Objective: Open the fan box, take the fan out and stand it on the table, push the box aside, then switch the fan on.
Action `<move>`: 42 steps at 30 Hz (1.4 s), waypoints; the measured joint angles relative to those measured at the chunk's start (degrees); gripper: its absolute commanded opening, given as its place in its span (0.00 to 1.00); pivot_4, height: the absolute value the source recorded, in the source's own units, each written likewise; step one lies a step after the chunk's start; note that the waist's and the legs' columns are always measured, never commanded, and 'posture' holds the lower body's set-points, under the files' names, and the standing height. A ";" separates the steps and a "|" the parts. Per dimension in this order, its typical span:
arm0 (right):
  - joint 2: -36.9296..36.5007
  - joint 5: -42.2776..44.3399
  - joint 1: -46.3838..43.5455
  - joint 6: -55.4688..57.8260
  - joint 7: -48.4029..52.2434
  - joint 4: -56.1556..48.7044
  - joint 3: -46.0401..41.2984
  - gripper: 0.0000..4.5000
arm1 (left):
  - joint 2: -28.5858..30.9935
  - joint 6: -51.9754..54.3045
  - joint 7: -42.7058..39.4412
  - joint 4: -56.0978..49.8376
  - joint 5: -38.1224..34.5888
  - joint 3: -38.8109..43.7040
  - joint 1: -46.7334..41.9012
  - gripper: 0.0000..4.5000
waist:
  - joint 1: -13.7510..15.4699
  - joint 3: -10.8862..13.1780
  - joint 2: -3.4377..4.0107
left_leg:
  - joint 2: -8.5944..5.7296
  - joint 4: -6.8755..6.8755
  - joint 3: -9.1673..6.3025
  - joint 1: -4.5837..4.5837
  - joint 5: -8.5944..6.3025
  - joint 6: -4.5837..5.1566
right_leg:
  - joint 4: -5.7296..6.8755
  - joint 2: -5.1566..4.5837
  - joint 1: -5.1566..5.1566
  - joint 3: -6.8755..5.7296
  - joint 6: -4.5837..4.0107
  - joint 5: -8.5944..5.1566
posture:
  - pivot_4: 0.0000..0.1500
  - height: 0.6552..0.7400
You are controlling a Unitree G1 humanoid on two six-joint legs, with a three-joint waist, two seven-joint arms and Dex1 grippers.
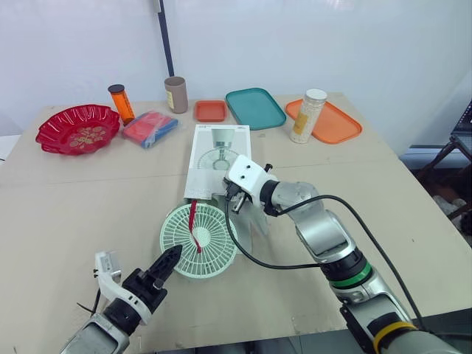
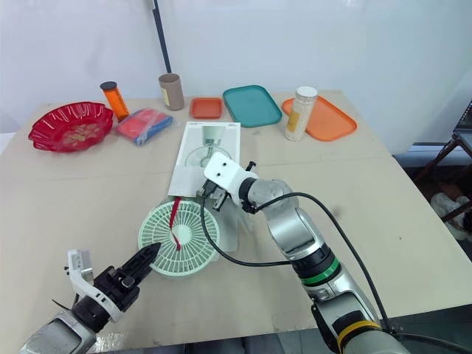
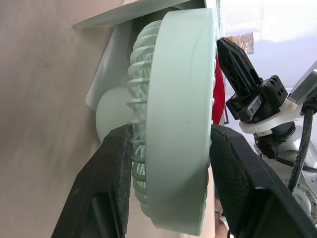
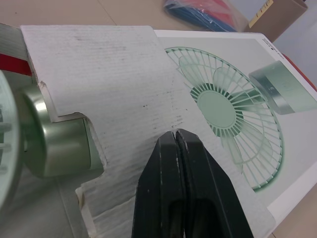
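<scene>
The pale green fan (image 1: pixel 200 237) lies flat on the table, its base still at the mouth of the white fan box (image 1: pixel 218 156). A red strap (image 1: pixel 193 223) crosses its grille. My left gripper (image 1: pixel 174 256) is at the fan's near rim. In the left wrist view its fingers (image 3: pixel 110 188) clamp the fan's head (image 3: pixel 181 124) from both sides. My right gripper (image 1: pixel 237 202) is shut, and its tips rest on the box's cardboard flap (image 4: pixel 109 84) beside the fan's hub (image 4: pixel 54 144).
Along the far edge stand a red bowl (image 1: pixel 77 127), an orange bottle (image 1: pixel 122 103), a blue-red packet (image 1: pixel 150 127), a brown cup (image 1: pixel 175 94), a small orange tray (image 1: pixel 211 110), a teal tray (image 1: pixel 254 108) and an orange tray (image 1: pixel 332 124) with a white-capped jar (image 1: pixel 307 116).
</scene>
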 measured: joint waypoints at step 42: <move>0.63 1.12 -0.54 2.56 0.00 -1.17 0.08 0.00 | 4.21 0.01 -11.85 -2.20 1.02 1.79 14.43 0.43 | -0.10 0.00 0.09 | 0.09 -0.02 0.10 0.07 -0.30 0.13 | 0.00 0.01 0.00 -0.02 0.00 -0.28 | 1.00 0.83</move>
